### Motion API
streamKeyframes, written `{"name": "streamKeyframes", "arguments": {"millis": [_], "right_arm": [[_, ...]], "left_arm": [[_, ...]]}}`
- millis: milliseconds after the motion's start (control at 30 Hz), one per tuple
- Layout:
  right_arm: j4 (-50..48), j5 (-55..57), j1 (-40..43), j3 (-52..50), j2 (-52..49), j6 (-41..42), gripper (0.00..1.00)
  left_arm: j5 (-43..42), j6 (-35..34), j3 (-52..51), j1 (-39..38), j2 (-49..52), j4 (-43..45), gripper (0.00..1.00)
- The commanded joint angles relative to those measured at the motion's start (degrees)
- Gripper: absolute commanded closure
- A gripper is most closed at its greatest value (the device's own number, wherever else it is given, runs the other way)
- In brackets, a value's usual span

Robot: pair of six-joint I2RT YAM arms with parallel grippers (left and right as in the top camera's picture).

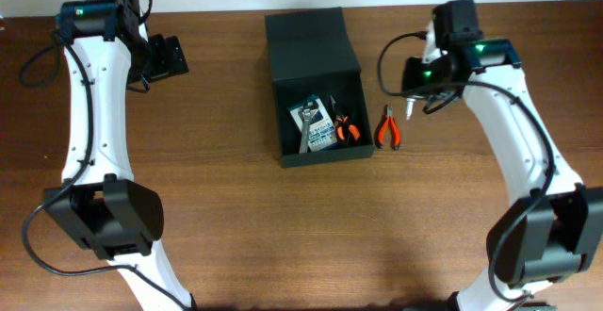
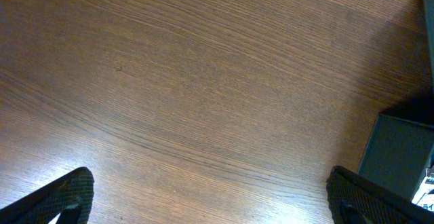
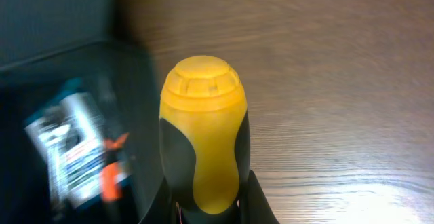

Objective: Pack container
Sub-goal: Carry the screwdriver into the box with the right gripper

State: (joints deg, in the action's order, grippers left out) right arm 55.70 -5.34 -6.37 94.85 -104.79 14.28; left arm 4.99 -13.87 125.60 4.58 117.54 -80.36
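The container (image 1: pixel 316 90) is a dark green-black box with its flap lid (image 1: pixel 308 40) lying open behind it, at the table's middle. Inside lie a blue-and-white card pack (image 1: pixel 315 122), a metal wrench (image 1: pixel 305 128) and small orange-handled pliers (image 1: pixel 345 129). My right gripper (image 1: pixel 415 99) hovers just right of the box, shut on a screwdriver with a yellow-and-black handle (image 3: pixel 203 136); the handle points toward the wrist camera. The box interior (image 3: pixel 54 115) shows blurred at its left. My left gripper (image 2: pixel 217 207) is wide open over bare wood, far left of the box.
Orange-handled pliers (image 1: pixel 388 127) lie on the table between the box and my right arm. A corner of the box wall (image 2: pixel 397 153) shows at the right edge of the left wrist view. Brown wood tabletop (image 1: pixel 283 226) stretches in front.
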Motion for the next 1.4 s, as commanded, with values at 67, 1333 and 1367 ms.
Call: {"name": "streamKeyframes", "arguments": {"millis": [67, 1333, 1367], "right_arm": [[-0.1, -3.1, -8.4, 1.1, 2.4, -1.8, 0.96], [-13.5, 5.0, -26.4, 2.8, -16.9, -0.7, 0.40], [-12.8, 5.3, -26.2, 3.6, -16.2, -1.5, 0.38]], "left_arm": [[0.9, 0.7, 0.9, 0.1, 0.0, 0.1, 0.01], [0.9, 0.7, 0.9, 0.1, 0.0, 0.1, 0.01], [0.8, 0.7, 0.9, 0.1, 0.0, 0.1, 0.01]]}}
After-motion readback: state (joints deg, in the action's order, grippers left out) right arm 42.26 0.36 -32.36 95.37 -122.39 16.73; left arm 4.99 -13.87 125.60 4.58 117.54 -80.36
